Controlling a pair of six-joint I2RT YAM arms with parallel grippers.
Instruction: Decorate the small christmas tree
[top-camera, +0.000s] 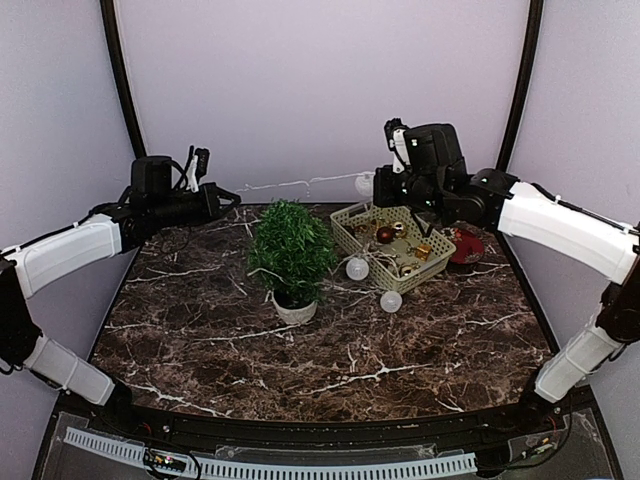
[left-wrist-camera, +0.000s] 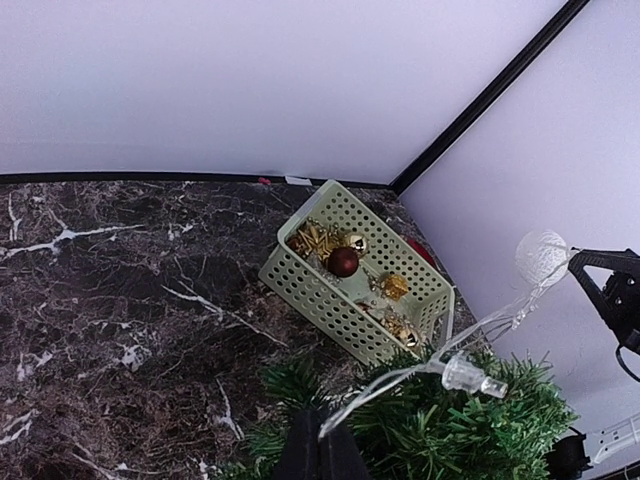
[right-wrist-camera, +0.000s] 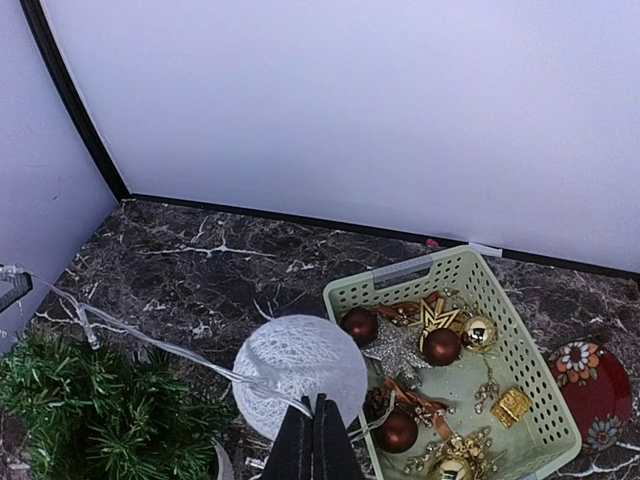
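Observation:
The small christmas tree (top-camera: 291, 251), dark green and bushy, stands in a white pot (top-camera: 295, 311) mid-table. A clear light string (top-camera: 300, 184) with white woven balls is stretched above and behind it between both grippers. My left gripper (top-camera: 232, 197) is shut on the string's wire (left-wrist-camera: 400, 385), above the tree (left-wrist-camera: 450, 425). My right gripper (top-camera: 374, 186) is shut on the wire right by one white ball (right-wrist-camera: 299, 374). Two more white balls (top-camera: 357, 268) lie on the table next to the basket.
A pale green plastic basket (top-camera: 437, 250) right of the tree holds dark red balls (right-wrist-camera: 442, 346), gold baubles and star ornaments. A red flowered ornament (top-camera: 466, 247) lies just right of it. Purple walls with black poles close in the back and sides.

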